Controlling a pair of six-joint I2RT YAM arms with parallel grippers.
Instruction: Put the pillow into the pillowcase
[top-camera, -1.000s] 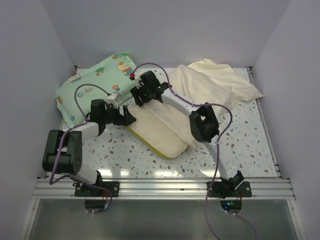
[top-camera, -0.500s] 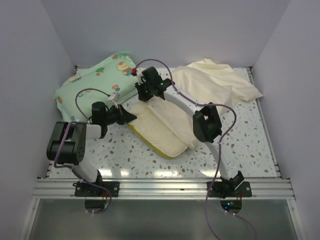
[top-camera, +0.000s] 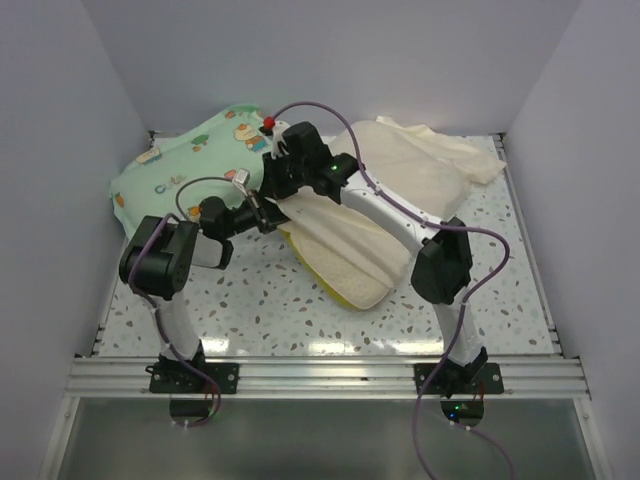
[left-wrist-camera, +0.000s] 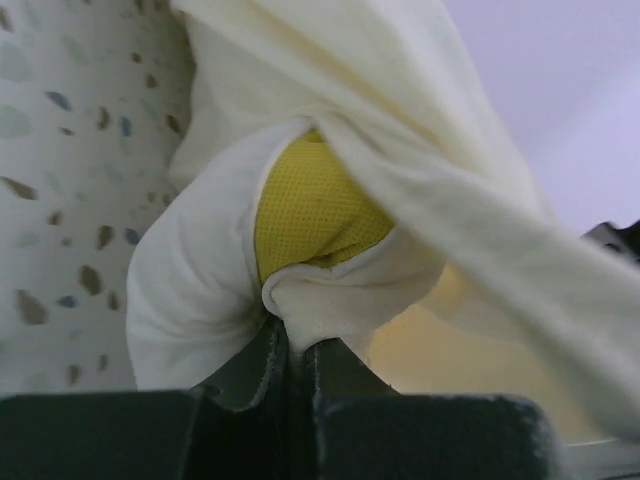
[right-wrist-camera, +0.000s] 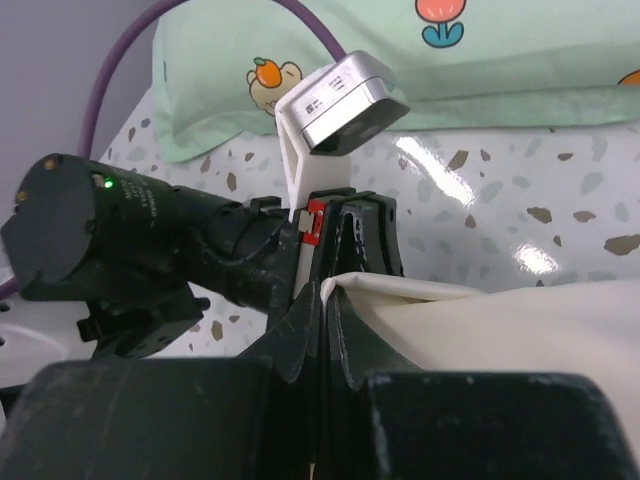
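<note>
The pillow (top-camera: 362, 283) lies slanted in the middle of the table, its dimpled front end and olive-yellow edge showing. The smooth cream pillowcase (top-camera: 405, 175) is draped over its far part and trails to the back right. My left gripper (top-camera: 268, 218) is shut on a lower fold of the pillowcase at the pillow's far left corner. In the left wrist view the left gripper (left-wrist-camera: 295, 338) pinches cream cloth (left-wrist-camera: 210, 290) wrapped round the yellow pillow corner (left-wrist-camera: 310, 215). My right gripper (top-camera: 281, 194) is just behind it. In the right wrist view the right gripper (right-wrist-camera: 326, 298) is shut on the pillowcase's upper edge (right-wrist-camera: 480, 330).
A mint-green cartoon-print pillow (top-camera: 190, 165) lies at the back left, close behind both grippers, also seen as the green pillow (right-wrist-camera: 420, 55). White walls enclose the left, back and right. An aluminium rail (top-camera: 320, 375) runs along the near edge.
Both grippers have shut on the pillowcase's edge. The left arm has swung in toward the pillow's far corner, and the pillowcase has been drawn from its back-right heap over the pillow.
</note>
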